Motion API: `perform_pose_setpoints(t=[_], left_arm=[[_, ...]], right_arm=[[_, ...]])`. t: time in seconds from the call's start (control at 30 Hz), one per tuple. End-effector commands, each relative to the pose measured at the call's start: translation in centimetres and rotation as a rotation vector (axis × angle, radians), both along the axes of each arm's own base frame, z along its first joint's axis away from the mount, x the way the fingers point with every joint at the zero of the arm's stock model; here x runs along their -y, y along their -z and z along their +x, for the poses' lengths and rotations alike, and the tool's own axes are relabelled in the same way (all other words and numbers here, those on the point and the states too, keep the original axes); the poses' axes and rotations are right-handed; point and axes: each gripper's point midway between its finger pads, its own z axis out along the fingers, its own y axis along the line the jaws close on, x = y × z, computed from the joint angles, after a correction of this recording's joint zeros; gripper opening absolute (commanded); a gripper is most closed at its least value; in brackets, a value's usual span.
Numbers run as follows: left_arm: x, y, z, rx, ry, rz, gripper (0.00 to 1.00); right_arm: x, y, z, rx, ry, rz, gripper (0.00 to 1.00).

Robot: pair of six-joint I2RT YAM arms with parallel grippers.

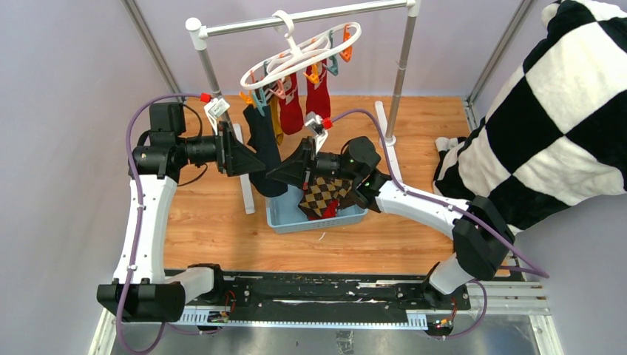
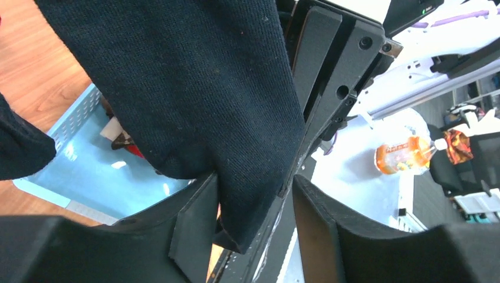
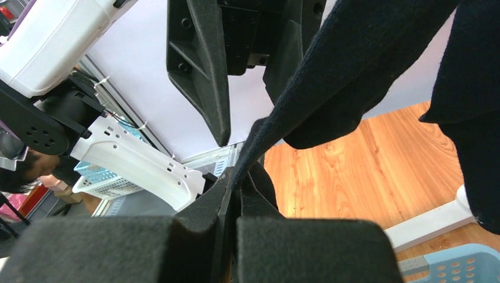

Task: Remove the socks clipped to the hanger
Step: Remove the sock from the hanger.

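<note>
The white ring hanger [image 1: 303,53] hangs from the rail with two red socks [image 1: 304,102], a mustard sock [image 1: 276,118] and a dark sock [image 1: 264,144] clipped to it. The dark sock [image 2: 188,88] droops between my two grippers above the basket. My left gripper [image 2: 253,194] stands open around its lower tip; the fabric touches one finger and clears the other. My right gripper [image 3: 236,177] is shut on a thin edge of the dark sock [image 3: 342,65]. In the top view the left gripper [image 1: 251,161] and right gripper [image 1: 282,171] face each other.
A light blue basket [image 1: 285,218] sits below, holding a brown argyle sock [image 1: 325,194]. The grey rail stand [image 1: 403,66] carries the hanger. A black-and-white checkered blanket [image 1: 547,111] fills the right side. An orange bottle [image 2: 404,154] shows in the left wrist view.
</note>
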Motion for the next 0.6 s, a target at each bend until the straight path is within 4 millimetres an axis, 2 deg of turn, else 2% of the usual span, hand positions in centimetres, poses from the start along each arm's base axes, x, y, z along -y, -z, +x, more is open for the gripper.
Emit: perform_pose_setpoints(t=[0.0, 0.27, 0.3, 0.4, 0.5, 0.57], left_arm=[[0.2, -0.7, -0.5, 0.018, 0.016, -0.005, 0.49], [0.0, -0.4, -0.1, 0.013, -0.003, 0.010, 0.19], [0.0, -0.5, 0.0, 0.017, -0.008, 0.013, 0.15], [-0.2, -0.3, 0.3, 0.027, -0.030, 0.034, 0.00], [-0.5, 0.0, 0.7, 0.042, -0.061, 0.068, 0.00], [-0.7, 0.2, 0.9, 0.053, -0.079, 0.087, 0.00]], right_arm=[[0.3, -1.3, -0.1, 0.021, -0.017, 0.025, 0.03], [0.4, -0.9, 0.0, 0.013, -0.001, 0.005, 0.12], [0.4, -0.8, 0.0, 0.014, 0.002, 0.002, 0.16], [0.8, -0.8, 0.8, 0.021, 0.063, -0.012, 0.38], [1.9, -1.0, 2.9, 0.032, 0.228, -0.063, 0.60], [2.6, -1.7, 4.7, 0.046, 0.344, -0.086, 0.66]])
